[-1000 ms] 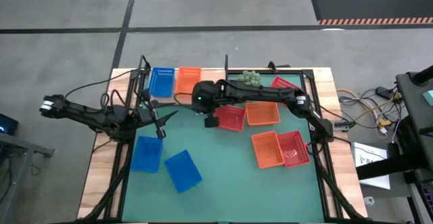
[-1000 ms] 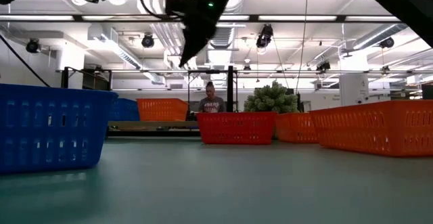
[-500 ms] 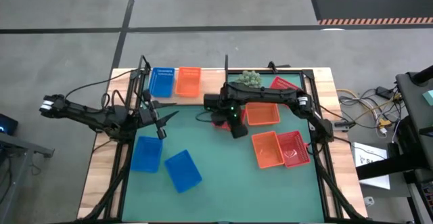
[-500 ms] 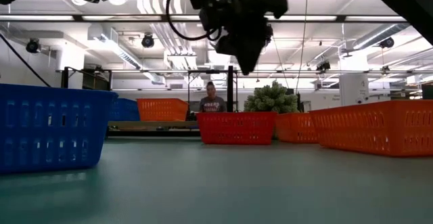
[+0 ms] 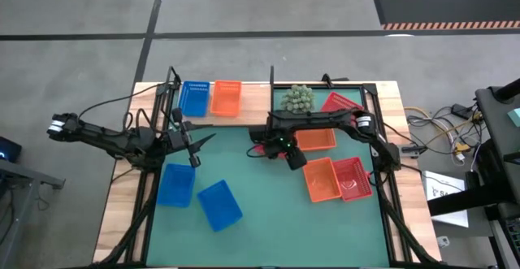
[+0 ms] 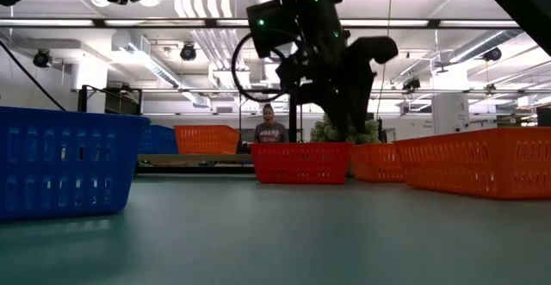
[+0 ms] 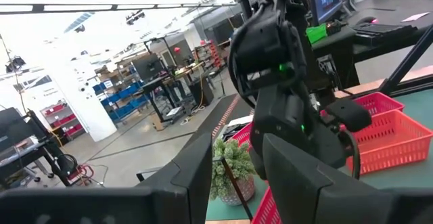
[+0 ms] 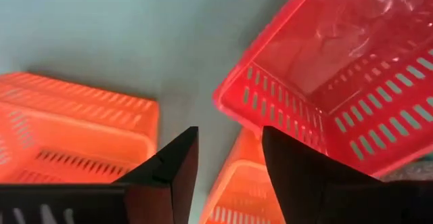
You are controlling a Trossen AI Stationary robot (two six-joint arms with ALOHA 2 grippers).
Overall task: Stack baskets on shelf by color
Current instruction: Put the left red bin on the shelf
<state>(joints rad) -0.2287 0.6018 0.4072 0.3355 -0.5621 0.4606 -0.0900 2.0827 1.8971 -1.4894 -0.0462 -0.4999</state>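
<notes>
My right fingers [image 8: 226, 176] spread, empty, above desk [image 5: 260, 212]. Red-pink basket [image 8: 352, 68] just ahead; orange basket [image 8: 74, 136] beside. Left fingers [image 5: 192, 149] part-spread, idle, farther off. Shelf [image 5: 252, 106] well beyond.

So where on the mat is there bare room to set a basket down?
The mat is bare along its near edge, between the two loose blue baskets and the orange and red pair. It is crowded around the right gripper, which hangs open among orange and red baskets.

Bright overhead ceiling lights [image 6: 185, 52], backlit silhouetted arms, soft wrist-view blur.
</notes>
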